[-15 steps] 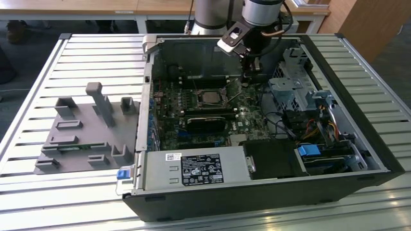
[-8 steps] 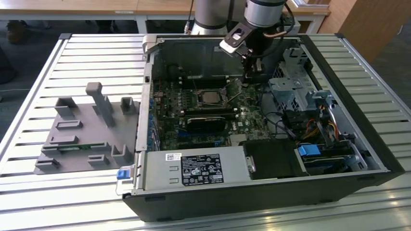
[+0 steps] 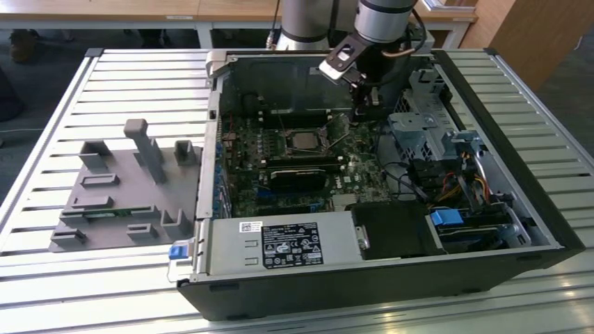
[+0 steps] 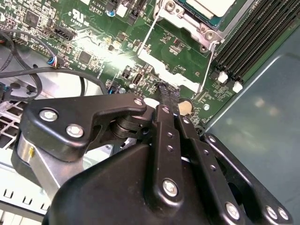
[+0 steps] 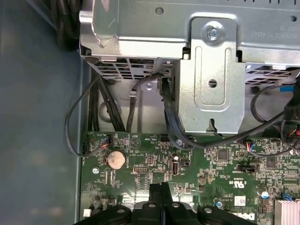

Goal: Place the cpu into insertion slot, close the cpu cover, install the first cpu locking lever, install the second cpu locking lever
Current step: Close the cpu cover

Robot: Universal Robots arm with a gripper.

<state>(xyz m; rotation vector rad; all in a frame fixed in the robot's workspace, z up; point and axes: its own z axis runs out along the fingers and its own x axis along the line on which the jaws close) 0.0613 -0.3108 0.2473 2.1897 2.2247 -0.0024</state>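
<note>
the black two-fingered hand (image 4: 169,91) hovers over the green circuit board (image 4: 178,51), fingers pressed together, gripping nothing. nearby, the silver-grey square cpu (image 3: 304,141) sits in the silvery-rimmed insertion slot (image 3: 321,143).

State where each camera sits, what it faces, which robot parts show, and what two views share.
Exterior view: off the arm, high, looking down into the open computer case; arm and fingers show.
First wrist view: on the wrist, facing circuit board and metal cage; shut fingers show.
Second wrist view: behind the fingers, facing the cpu.
Both wrist views share fingers and circuit board.
</note>
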